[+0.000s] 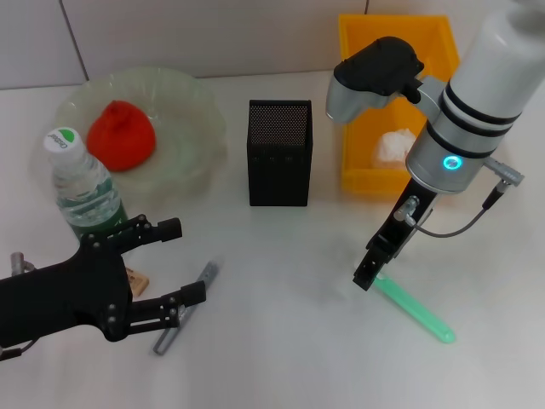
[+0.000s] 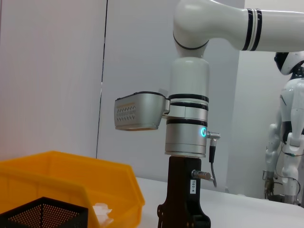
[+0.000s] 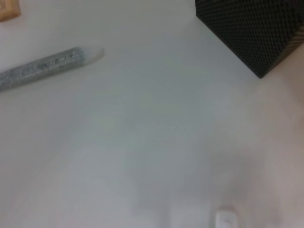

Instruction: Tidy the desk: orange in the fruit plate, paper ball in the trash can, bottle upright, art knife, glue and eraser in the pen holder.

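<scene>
While the right arm reaches down at the near right of the desk, the scene reads as follows.

Right gripper (image 1: 368, 277): low over the desk (image 1: 281, 290), its dark tip just at the near end of the green stick; whether its fingers are spread or pressed together cannot be told.
Green stick (image 1: 417, 311): flat on the desk, running from the right gripper's tip away toward the near right edge; the tip hides whether the two touch.
Yellow bin (image 1: 358, 162): behind the right gripper, at the far right of the desk.
Paper ball (image 1: 393, 145): white and crumpled, inside the yellow bin.
Mesh pen holder (image 1: 279, 153): black, upright, to the left of the yellow bin and well apart from the right gripper.
Left gripper (image 1: 174, 266): at the near left, fingers spread wide, holding nothing, pointing toward the middle of the desk.
Grey pen-shaped thing (image 1: 183, 308): flat on the desk, lying across the left gripper's lower finger tip.
Small tan block (image 1: 136, 279): on the desk between the left gripper's fingers, near their base.
Bottle (image 1: 83, 189): upright, white cap, green label, just behind the left gripper.
Plate (image 1: 187, 128): pale green, behind the bottle at the far left.
Orange (image 1: 121, 135): reddish, resting in the plate.
</scene>
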### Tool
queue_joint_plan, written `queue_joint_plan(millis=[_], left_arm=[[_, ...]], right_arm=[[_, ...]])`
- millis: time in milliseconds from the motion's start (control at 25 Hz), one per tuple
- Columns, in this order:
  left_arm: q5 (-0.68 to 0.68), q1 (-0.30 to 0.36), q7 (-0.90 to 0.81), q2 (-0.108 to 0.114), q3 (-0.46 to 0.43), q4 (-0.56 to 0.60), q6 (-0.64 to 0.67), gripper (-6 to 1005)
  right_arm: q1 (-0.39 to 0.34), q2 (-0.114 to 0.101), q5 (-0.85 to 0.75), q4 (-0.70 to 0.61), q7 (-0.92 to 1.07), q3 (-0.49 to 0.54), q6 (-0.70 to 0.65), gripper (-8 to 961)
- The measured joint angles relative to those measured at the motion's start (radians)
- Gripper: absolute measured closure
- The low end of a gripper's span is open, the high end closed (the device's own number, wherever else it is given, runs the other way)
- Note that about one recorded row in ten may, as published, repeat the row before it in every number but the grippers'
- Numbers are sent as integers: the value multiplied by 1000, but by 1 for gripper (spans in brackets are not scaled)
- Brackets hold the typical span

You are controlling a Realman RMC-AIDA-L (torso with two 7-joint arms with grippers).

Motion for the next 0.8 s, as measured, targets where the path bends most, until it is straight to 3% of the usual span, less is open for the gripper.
queue_joint_plan(millis=[800], left_arm=[[0,3,0,-2,0,0,-2,150]], right_arm=[[5,2,9,14,20,-81,33,187]])
